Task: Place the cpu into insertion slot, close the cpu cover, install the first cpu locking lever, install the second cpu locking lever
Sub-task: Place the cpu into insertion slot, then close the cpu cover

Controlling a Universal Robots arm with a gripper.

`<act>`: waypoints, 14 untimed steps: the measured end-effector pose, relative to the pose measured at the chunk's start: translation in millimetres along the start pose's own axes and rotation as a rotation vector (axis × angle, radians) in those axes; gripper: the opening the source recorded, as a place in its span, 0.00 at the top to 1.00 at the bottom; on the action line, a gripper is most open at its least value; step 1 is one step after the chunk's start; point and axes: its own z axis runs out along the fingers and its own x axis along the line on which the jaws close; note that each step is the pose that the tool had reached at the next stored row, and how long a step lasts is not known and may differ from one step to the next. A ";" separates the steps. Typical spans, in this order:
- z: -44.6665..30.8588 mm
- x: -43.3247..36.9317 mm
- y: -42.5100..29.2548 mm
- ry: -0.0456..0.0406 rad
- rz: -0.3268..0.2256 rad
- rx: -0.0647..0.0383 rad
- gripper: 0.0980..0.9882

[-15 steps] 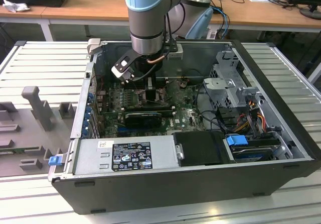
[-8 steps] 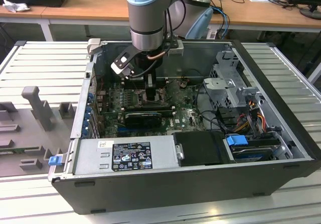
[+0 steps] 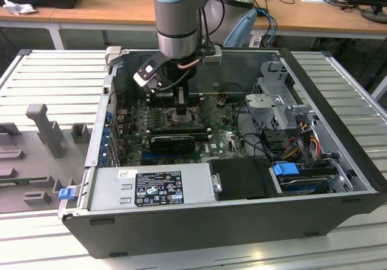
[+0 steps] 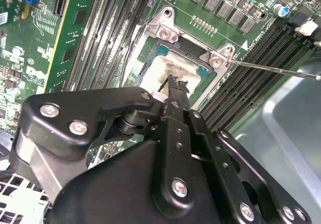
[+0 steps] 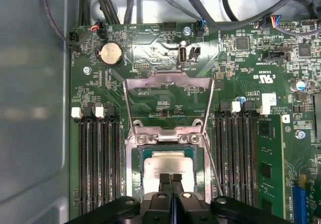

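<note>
We see a ribbed metal table (image 3: 54,70) carrying an open computer case (image 3: 242,221), its near wall facing us. The robot arm (image 3: 175,16) reaches down into the far half of the case, towards the exterior view's left. Beneath it lies the green motherboard (image 5: 165,48), with dark memory slots (image 5: 100,163) on either side of the socket. The gripper (image 5: 170,178) has its two black fingers pressed together with no gap and nothing held, and the tips sit on or just above the cpu (image 5: 168,161). The cpu lies flat in the insertion slot, silvery top upward. The cpu cover (image 5: 168,77) stands open, tipped back off the socket. In the second wrist view a thin wire locking lever (image 4: 271,68) juts out beside the socket, unlatched.
</note>
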 end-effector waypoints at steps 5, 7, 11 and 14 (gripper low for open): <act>-5.1 0.1 0.4 -0.0003 0.000 0.000 0.99; -7.8 0.2 0.7 -0.0006 0.000 0.000 0.99; -7.6 0.4 8.6 -0.0030 0.001 0.000 0.99; -11.3 0.5 9.4 -0.0033 0.001 0.000 0.99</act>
